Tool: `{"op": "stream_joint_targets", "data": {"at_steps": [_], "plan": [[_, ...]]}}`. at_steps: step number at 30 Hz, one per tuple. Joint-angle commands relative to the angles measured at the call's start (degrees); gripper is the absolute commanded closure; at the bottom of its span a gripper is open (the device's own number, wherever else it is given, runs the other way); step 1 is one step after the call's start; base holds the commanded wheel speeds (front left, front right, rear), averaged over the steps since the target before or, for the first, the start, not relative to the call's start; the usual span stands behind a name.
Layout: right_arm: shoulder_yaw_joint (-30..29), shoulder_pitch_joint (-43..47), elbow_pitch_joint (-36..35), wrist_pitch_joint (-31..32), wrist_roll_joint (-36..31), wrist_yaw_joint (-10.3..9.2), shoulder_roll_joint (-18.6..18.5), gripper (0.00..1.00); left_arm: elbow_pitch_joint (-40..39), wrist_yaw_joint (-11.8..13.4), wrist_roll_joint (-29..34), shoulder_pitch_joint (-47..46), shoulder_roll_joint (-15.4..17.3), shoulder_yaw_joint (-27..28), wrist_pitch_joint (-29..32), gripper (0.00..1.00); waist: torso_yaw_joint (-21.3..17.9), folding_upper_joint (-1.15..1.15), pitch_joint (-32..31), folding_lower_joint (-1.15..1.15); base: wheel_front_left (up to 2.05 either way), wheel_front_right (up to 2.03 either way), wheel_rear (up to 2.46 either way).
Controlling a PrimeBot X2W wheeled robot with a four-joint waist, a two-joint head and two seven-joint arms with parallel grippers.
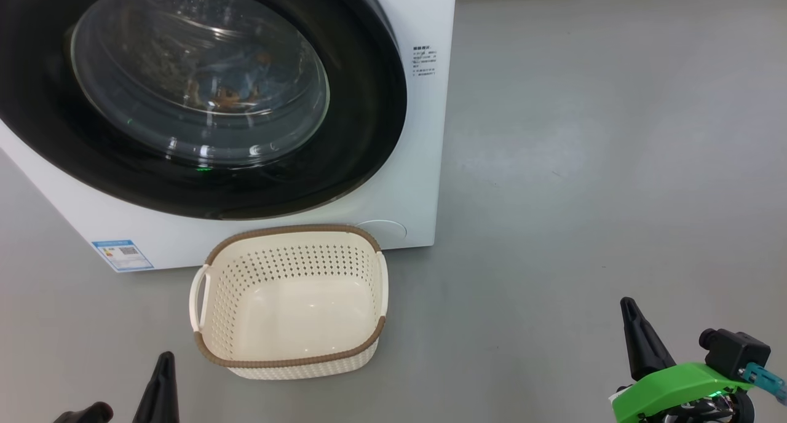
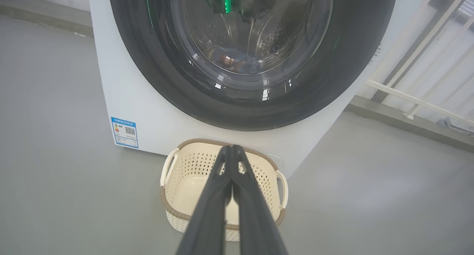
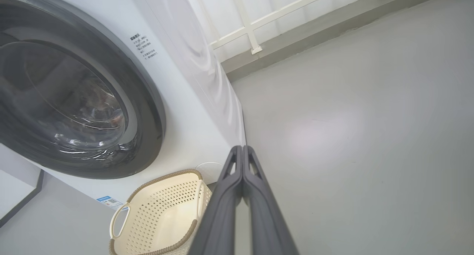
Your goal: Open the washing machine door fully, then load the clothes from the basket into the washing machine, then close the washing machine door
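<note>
The white washing machine (image 1: 424, 165) stands at the upper left with its round black-rimmed door (image 1: 369, 122) shut flat against the front. Through the glass, the clothes (image 1: 230, 88) lie inside the drum, blue with orange-brown print; they appear again as clothes (image 2: 237, 62) in the left wrist view. The cream basket (image 1: 289, 300) sits on the floor before the machine, nothing in it. My left gripper (image 2: 231, 148) is shut, fingers pressed together, held back from the basket (image 2: 185, 181). My right gripper (image 3: 242, 148) is shut too, off to the right of the basket (image 3: 163, 214), holding nothing.
Grey floor (image 1: 584, 165) stretches wide to the right of the machine. A blue label sticker (image 1: 122, 254) marks the machine's lower left. White railing (image 3: 255, 21) and a low kerb run behind and beside the washer. A green part of my right arm (image 1: 670, 389) shows at lower right.
</note>
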Motion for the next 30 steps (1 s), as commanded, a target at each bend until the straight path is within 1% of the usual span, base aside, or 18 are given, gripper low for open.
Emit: {"op": "stream_joint_targets", "data": {"at_steps": [1,30], "plan": [[-0.7,-1.5,-1.7,0.3,1.6,0.01,-0.3,1.00,-1.6,0.0,-1.4,-1.5,0.5,0.9,0.3,1.00,0.0,0.00,0.0,0.00,0.00,0.00,0.00],[-3.1,-1.7,-3.8,5.3,17.1,0.01,0.4,1.00,-2.9,0.0,-18.0,-2.6,-1.0,2.8,5.2,1.00,0.6,0.00,-0.8,0.00,0.00,0.00,0.00]]}}
